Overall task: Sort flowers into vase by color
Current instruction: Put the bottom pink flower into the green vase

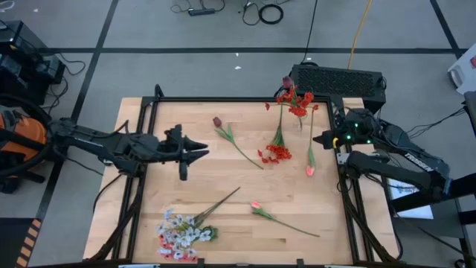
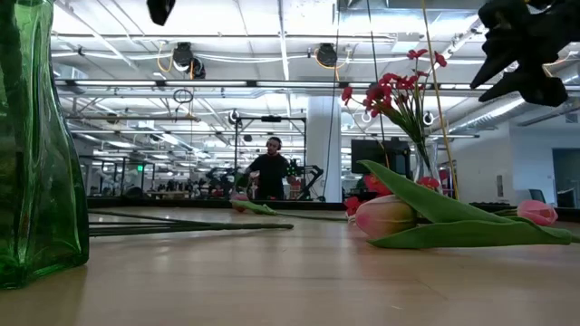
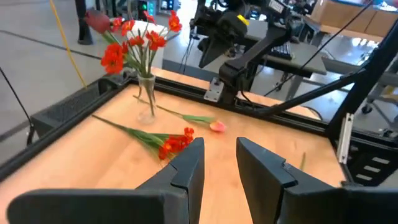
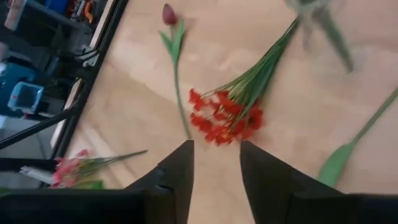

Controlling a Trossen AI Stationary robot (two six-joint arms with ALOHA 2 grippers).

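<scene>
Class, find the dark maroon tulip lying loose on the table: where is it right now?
In the high view the maroon tulip lies flat near the table's middle, toward the far edge, between the left gripper and the red flower cluster.

White lettering runs along my right arm (image 1: 405,160) in the high view; it appears to read "TROSSEN", though it is small and partly cut off. I can read no other text anywhere.

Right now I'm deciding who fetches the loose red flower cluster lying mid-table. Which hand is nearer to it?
Right. The right hand hangs just beside the red flower cluster, toward the table's right edge. The left hand waits farther off on the cluster's other side.
</scene>
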